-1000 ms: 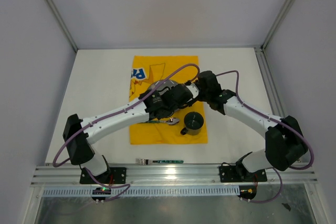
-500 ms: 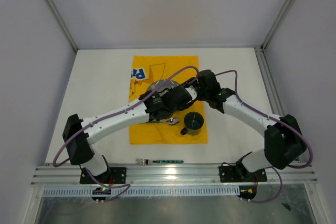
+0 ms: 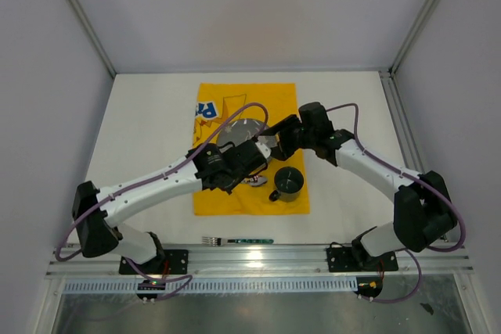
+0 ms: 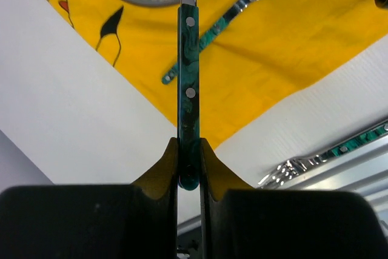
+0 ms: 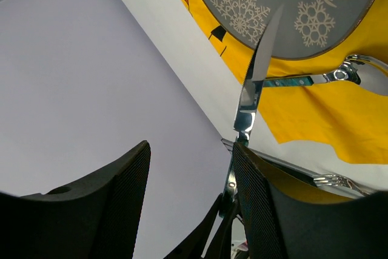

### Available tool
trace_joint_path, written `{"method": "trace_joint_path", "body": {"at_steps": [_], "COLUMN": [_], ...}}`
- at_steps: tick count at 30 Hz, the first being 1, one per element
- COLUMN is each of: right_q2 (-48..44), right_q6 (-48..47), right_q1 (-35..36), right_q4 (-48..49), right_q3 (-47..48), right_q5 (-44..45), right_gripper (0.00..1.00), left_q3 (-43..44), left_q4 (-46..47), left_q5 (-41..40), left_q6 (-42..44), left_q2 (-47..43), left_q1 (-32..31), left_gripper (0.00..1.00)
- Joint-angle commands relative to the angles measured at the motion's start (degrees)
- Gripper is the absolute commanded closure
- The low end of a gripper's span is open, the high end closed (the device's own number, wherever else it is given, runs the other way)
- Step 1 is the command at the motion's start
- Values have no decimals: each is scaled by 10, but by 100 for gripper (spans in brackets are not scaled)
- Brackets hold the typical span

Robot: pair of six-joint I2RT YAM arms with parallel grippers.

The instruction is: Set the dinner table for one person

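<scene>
My left gripper (image 4: 189,156) is shut on the teal handle of a knife (image 4: 187,77) and holds it above the yellow cloth (image 3: 211,197), blade pointing at the grey snowflake plate (image 3: 239,132). In the top view the left gripper (image 3: 254,156) is just in front of the plate. My right gripper (image 5: 191,174) is open and empty; the knife blade (image 5: 259,65) shows past its right finger. In the top view it (image 3: 279,141) hovers at the plate's right edge. A teal-handled spoon (image 4: 218,25) lies on the cloth below the plate. A dark mug (image 3: 288,183) stands on the cloth's right side. The white dinner table (image 3: 141,131) lies under everything.
A teal-handled fork (image 3: 239,238) lies on the table by the near edge, in front of the cloth; it also shows in the left wrist view (image 4: 339,150). A metal rail (image 3: 258,260) runs along the near edge. Grey walls close in the left, right and back.
The left arm has drawn back toward the left and near side with the knife. The two grippers, close together over the plate's right edge before, now stand apart.
</scene>
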Motion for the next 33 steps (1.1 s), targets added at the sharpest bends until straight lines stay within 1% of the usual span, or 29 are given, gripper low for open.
{"method": "trace_joint_path", "body": {"at_steps": [1, 6, 8, 13, 19, 25, 29, 33], "right_q2": [7, 17, 20, 26, 42, 60, 72, 79], "right_q6": [-11, -16, -19, -25, -40, -62, -64, -75], "right_q1": [-3, -3, -3, -3, -3, -3, -3, -3], "right_q4": [1, 2, 2, 1, -5, -4, -4, -11], "right_q3": [25, 31, 32, 31, 31, 34, 34, 36], "right_q5": [-22, -26, -27, -23, -18, -23, -35, -28], "right_gripper": [39, 39, 40, 40, 41, 41, 41, 41], "left_q3": [-26, -88, -97, -121, -112, -102, -106, -117], "left_q4": [-27, -22, -17, 11, 16, 0, 22, 22], "left_q5": [39, 77, 88, 145, 117, 83, 126, 128], "left_q6": [-67, -103, -113, -123, -120, -103, -101, -110], "left_q2": [-41, -78, -83, -99, -118, -112, -120, -132], "left_q1": [-2, -2, -2, -2, -2, -2, -2, -2], "left_gripper": [100, 100, 100, 100, 100, 100, 100, 100]}}
